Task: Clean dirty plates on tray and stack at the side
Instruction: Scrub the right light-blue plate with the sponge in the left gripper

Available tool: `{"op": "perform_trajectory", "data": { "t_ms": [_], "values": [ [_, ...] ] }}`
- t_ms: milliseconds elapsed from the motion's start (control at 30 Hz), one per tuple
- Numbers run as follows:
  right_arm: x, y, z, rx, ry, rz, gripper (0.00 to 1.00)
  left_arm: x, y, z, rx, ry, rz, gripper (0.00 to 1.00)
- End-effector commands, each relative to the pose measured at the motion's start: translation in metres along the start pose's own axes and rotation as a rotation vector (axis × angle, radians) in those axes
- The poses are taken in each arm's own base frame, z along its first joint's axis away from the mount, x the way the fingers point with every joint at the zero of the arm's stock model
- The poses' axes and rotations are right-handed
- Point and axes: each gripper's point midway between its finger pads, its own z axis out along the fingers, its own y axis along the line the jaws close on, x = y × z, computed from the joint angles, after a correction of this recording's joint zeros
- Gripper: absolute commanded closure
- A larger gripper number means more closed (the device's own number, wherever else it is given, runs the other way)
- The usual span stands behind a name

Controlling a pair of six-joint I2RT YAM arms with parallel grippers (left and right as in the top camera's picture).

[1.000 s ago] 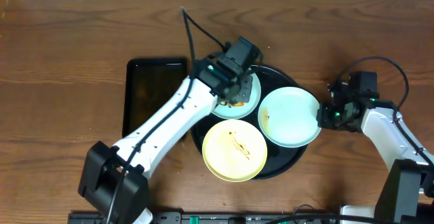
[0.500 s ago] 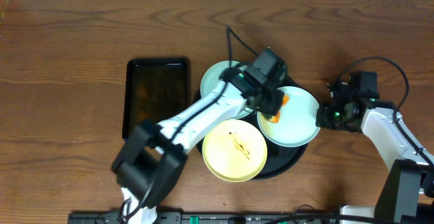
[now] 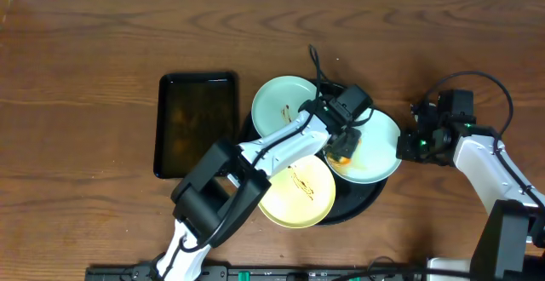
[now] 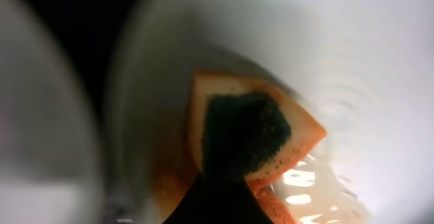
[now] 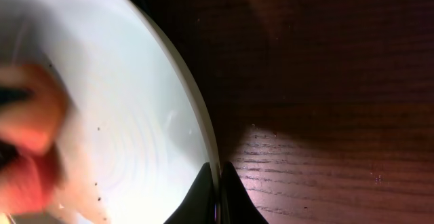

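Beside open tabletop [image 5: 325, 81], right fingers [image 5: 234, 200] pinch the mint plate [image 5: 135, 115].

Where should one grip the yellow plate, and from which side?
Probably grip the yellow plate by its near rim, which seems to overhang the tray. Come from the robot's side: it lies flat and shallow, so only the rim offers a pinch.

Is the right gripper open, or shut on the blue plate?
Shut on the plate: in the right wrist view, the right gripper has both fingers pressed together on its rim.
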Motion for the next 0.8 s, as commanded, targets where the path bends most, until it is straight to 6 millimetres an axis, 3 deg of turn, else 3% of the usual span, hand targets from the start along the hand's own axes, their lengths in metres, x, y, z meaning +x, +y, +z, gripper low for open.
{"op": "perform_trajectory", "data": {
  "t_ms": [0,233,433,600,767],
  "values": [
    [0.007,-0.010,0.003,0.028,0.021,0.023,0.99,-0.020,0.043,-0.014,-0.196,-0.098,-0.039,0.92],
    [0.007,-0.010,0.003,0.029,0.021,0.023,0.98,-0.042,0.013,-0.072,-0.075,-0.205,-0.029,0.92],
    [0.007,-0.010,0.003,0.028,0.021,0.023,0.91,-0.047,0.008,-0.119,-0.041,-0.272,-0.032,0.93],
    [0.008,-0.009,0.003,0.024,0.025,0.026,0.85,-0.036,0.033,-0.139,-0.079,-0.233,-0.074,0.93],
    [0.014,-0.007,0.006,0.023,0.042,0.026,0.81,-0.027,0.088,-0.161,-0.146,-0.194,-0.189,0.93]
  ]
}}
